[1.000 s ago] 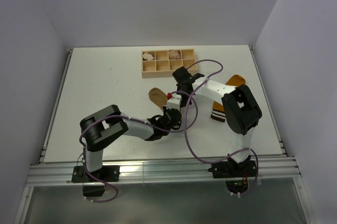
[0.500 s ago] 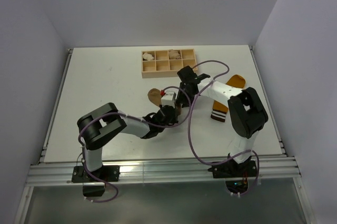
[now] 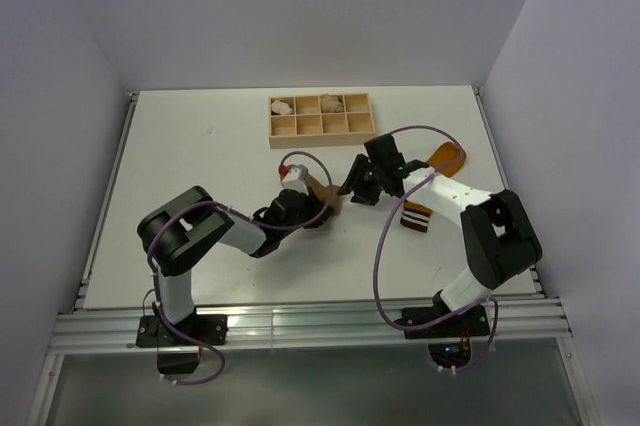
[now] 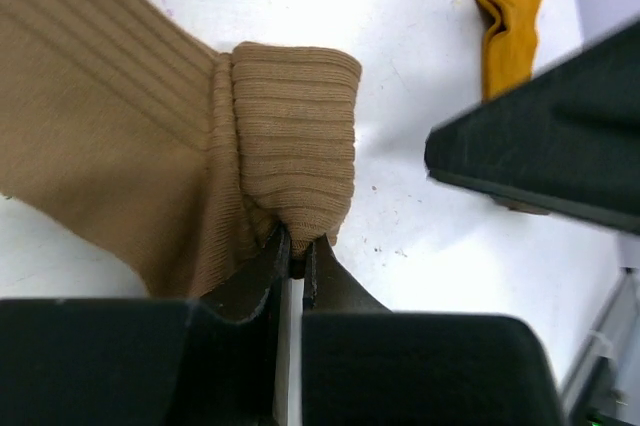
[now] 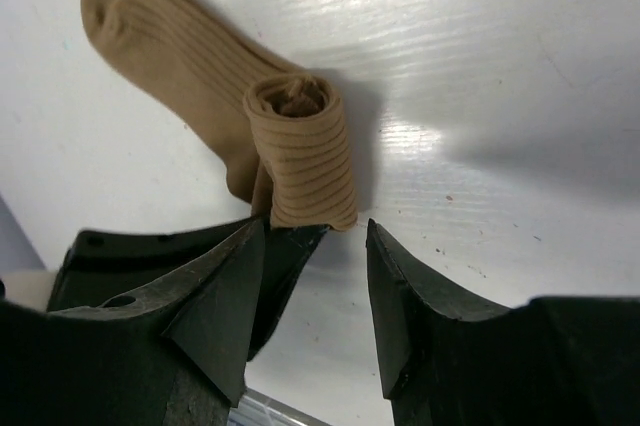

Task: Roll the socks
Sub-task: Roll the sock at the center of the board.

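Observation:
The tan-brown sock (image 4: pixel 110 126) lies on the white table with its cuff end rolled into a short tube (image 5: pixel 300 151). My left gripper (image 4: pixel 297 251) is shut on the lower edge of that roll. In the top view it sits at the table's middle (image 3: pixel 312 208) against the tan sock (image 3: pixel 323 193). My right gripper (image 5: pixel 315 234) stands open just short of the roll and holds nothing; from above it is a little to the right (image 3: pixel 353 187). The mustard-orange sock (image 3: pixel 446 156) lies flat further right, its striped cuff (image 3: pixel 415 218) toward the front.
A wooden box with several compartments (image 3: pixel 320 127) stands at the back centre, with small pale bundles in its back row. The right arm's purple cable (image 3: pixel 385 246) loops over the table in front of the socks. Walls close in both sides.
The right gripper has opened, risen a little and drawn back to the right. The left gripper has shut on the roll and hardly moved.

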Robot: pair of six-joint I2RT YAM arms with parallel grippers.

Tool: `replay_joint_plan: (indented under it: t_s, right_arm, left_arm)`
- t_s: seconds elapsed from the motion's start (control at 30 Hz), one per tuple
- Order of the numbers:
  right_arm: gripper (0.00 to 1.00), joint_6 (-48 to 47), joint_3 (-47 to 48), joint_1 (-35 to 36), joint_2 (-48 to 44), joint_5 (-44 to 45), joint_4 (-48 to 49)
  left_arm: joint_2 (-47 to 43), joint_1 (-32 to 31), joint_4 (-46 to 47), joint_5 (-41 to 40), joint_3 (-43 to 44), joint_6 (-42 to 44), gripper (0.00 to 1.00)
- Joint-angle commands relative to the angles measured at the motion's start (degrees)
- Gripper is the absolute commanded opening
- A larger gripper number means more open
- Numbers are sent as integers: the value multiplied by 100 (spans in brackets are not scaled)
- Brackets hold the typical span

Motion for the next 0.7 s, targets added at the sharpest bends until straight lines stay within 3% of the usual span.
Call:
replay_joint_plan:
  t_s: [0.0, 0.33, 0.67]
  right_arm:
    - [53, 90, -467, -23, -269, -342, 1211]
    - [52, 565, -1628, -128, 143, -1072, 3734]
    - [55, 811, -2164, -146, 477, -1212, 4948]
  left_arm:
    - [179, 254, -37, 605, -288, -400, 0]
    - [460, 579, 745, 1292, -543, -945, 0]
    - [557, 685, 658, 1494, -455, -1025, 0]
